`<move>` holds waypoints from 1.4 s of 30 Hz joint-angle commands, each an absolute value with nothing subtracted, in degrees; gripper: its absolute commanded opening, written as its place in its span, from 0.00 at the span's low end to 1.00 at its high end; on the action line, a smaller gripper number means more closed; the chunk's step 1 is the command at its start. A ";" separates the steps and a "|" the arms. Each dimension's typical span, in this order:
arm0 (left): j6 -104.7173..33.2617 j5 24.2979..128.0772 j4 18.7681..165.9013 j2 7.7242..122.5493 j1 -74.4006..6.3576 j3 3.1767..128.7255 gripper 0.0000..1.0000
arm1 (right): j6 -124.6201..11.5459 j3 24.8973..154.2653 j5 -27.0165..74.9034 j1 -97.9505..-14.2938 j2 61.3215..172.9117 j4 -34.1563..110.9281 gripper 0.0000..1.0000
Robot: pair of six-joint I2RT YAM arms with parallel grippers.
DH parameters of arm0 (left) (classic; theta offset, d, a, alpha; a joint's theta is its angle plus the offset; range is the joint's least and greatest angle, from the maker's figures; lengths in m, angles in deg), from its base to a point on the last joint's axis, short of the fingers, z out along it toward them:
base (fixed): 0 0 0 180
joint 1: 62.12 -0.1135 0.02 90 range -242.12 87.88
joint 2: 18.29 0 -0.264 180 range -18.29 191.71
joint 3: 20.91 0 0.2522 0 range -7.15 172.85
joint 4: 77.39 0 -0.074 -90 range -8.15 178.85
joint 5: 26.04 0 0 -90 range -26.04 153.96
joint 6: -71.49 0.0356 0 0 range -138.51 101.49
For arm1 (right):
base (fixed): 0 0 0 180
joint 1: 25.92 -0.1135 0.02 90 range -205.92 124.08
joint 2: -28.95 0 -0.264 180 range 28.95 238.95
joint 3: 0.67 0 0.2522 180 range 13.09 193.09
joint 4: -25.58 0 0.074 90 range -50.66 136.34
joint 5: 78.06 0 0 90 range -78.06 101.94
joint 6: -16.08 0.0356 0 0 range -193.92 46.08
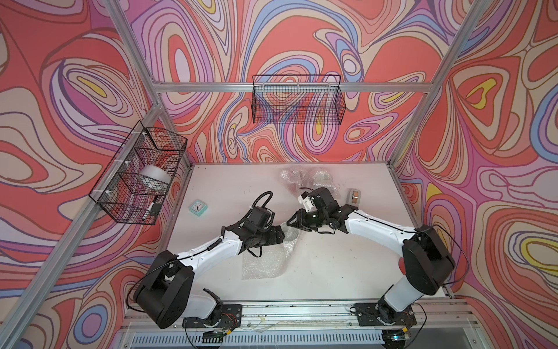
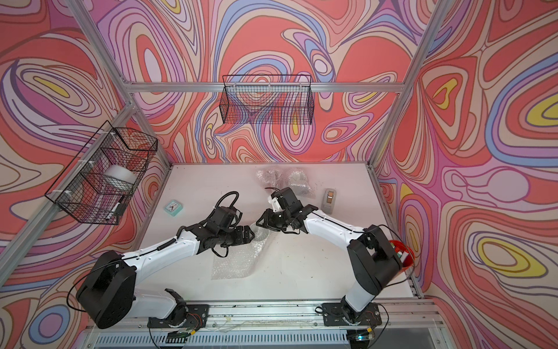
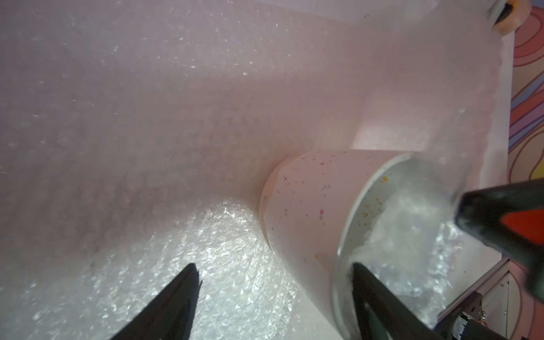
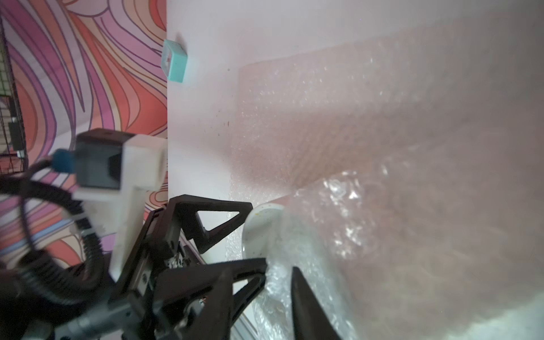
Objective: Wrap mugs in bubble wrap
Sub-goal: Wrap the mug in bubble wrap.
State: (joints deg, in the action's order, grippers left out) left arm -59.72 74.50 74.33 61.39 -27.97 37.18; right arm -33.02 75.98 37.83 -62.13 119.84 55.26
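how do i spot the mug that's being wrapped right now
Find the white table and the flat bubble wrap sheet near its middle. At the sheet's far end sits a pale speckled mug with wrap bunched at its mouth. Unlike the two wrapped bundles at the table's far edge, its side is bare.

The speckled mug [image 3: 309, 206] looks smooth matt ceramic, the bubble wrap [image 3: 229, 250] clear glossy bumpy plastic

Nothing readable appears: no text, label, brand or number. The mint-green clock [image 1: 199, 207] on the desk [image 1: 332, 272] has a dial too small to make out.
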 commanded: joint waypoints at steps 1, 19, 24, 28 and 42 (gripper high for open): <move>-61.37 71.19 70.35 63.02 -27.74 39.01 0.82 | -39.58 74.94 25.49 -62.13 116.29 60.42 0.48; -65.35 69.61 64.12 71.33 -27.78 45.25 0.87 | -32.70 81.97 26.20 -51.88 125.96 69.89 0.76; -65.44 69.66 64.11 71.31 -27.71 45.10 0.87 | -31.84 87.76 26.32 -51.07 130.06 75.92 0.89; -65.63 69.77 64.24 71.27 -27.75 44.88 0.86 | -32.20 90.11 26.27 -51.06 133.28 77.72 0.90; -65.99 69.59 64.07 71.27 -27.76 44.79 0.86 | -31.90 97.82 12.66 -49.74 137.99 81.11 0.98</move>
